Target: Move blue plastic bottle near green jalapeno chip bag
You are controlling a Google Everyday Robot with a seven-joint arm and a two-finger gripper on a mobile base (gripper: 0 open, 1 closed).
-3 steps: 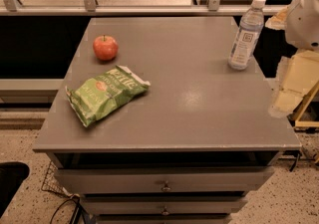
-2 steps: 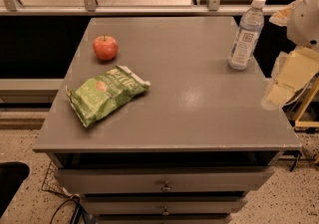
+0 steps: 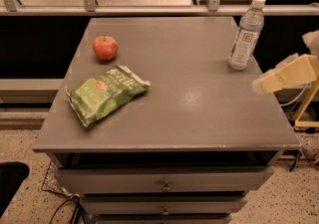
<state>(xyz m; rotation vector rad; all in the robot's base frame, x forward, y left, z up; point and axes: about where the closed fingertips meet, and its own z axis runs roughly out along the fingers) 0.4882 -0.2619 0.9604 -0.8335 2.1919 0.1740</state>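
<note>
The blue plastic bottle [image 3: 245, 35] stands upright at the back right of the grey table [image 3: 199, 118], with a white cap and a white label. The green jalapeno chip bag [image 3: 105, 93] lies flat at the front left of the table, far from the bottle. My gripper [image 3: 260, 85] sits at the end of a cream-coloured arm that reaches in from the right edge. It hovers over the table's right side, in front of the bottle and a little to its right, and does not touch it.
A red apple [image 3: 105, 48] sits at the back left, just behind the chip bag. A metal railing [image 3: 149, 10] runs behind the table. Drawers with small knobs [image 3: 165, 186] are below the tabletop. A yellow stand [image 3: 306, 111] is at the right.
The arm has swung from a steep downward slant to a gentler one, and its tip has moved left over the table's right edge. Bottle, bag and apple have not moved.
</note>
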